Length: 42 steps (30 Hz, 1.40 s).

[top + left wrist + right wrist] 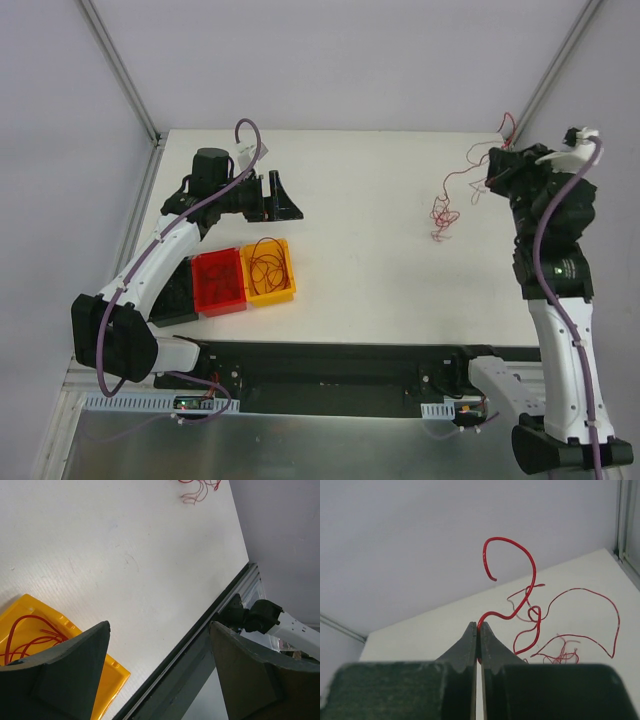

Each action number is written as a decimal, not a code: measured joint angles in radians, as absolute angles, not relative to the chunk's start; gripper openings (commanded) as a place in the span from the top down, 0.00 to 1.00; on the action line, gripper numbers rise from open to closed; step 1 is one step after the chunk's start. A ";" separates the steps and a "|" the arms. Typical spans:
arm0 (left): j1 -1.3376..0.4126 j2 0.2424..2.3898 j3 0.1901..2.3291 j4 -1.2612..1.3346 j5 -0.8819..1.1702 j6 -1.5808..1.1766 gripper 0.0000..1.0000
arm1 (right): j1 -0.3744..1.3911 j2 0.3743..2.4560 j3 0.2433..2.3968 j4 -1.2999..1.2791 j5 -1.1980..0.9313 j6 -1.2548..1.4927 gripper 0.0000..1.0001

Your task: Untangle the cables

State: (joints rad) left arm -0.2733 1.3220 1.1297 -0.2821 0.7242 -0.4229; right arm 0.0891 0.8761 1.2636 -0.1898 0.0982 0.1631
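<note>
Your right claw [478, 628] is pinched fully shut on one red wire [512, 575] near the table's far right corner, and the wire's curl stands up above the jaws. Your left claw [159, 630] stands wide open and holds nothing, above the table near the yellow bin [268, 299].

Progress, as judged: partway. Several red wires lie in the yellow bin. I can make out none in the red bin [218, 283] touching it. A knot of cables [441, 212] lies on the table beside the right claw, with strands trailing toward it, so most sorting is left.

Surface: white table [380, 280], matt, faintly scuffed. Room: plain grey walls [330, 60], metal rails [120, 70].
</note>
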 measured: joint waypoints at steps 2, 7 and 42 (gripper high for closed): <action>-0.273 1.322 1.130 -0.282 0.724 -0.423 0.20 | 0.089 0.891 1.190 -0.205 0.097 0.164 1.00; -0.273 1.322 1.130 -0.282 0.724 -0.423 0.20 | 0.088 0.999 1.068 -0.323 0.094 0.172 1.00; -0.273 1.354 1.129 -0.281 0.730 -0.427 0.18 | 0.328 1.147 0.781 -0.221 -0.219 0.364 0.39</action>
